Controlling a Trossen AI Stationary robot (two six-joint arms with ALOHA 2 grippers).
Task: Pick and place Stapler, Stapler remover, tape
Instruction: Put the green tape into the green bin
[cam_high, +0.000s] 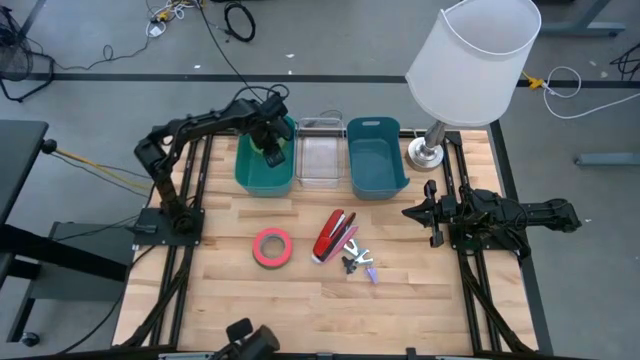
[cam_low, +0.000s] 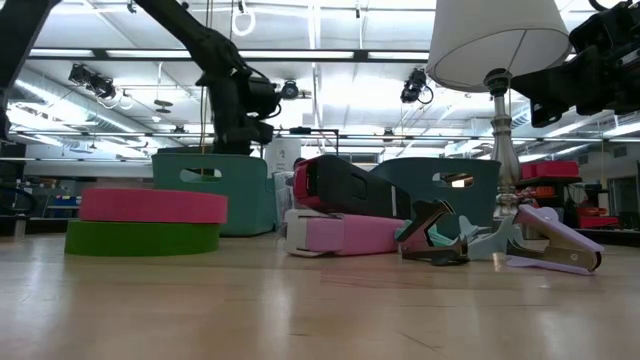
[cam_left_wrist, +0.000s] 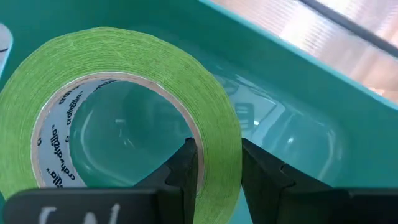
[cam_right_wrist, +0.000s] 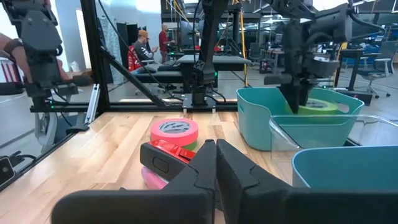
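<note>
My left gripper (cam_high: 272, 152) reaches over the teal bin (cam_high: 250, 175) at the far side and is shut on a green tape roll (cam_left_wrist: 124, 68), which also shows at the bin's rim in the right wrist view (cam_right_wrist: 318, 106). A pink tape roll (cam_high: 272, 247) lies flat on another green roll on the table. Right of it lies a red and black stapler on top of a pink one (cam_high: 333, 236), and beside that the staple remover (cam_high: 358, 264). My right gripper (cam_high: 412, 212) waits shut near the table's right side, above the wood, touching nothing. My left gripper holds the green tape roll by its wall (cam_left_wrist: 219, 134), one finger (cam_left_wrist: 186, 165) inside the ring and one finger (cam_left_wrist: 264, 171) outside. The fingers come from above, pointing down. The roll hangs roughly level at the teal bin's rim, clear of the bin's floor.
A clear bin (cam_high: 321, 152) and a blue bin (cam_high: 375, 160) stand right of the teal one along the far edge. A lamp with a white shade (cam_high: 470, 55) stands at the far right corner. Bare wood lies toward the near edge. People sit in the room beyond.
</note>
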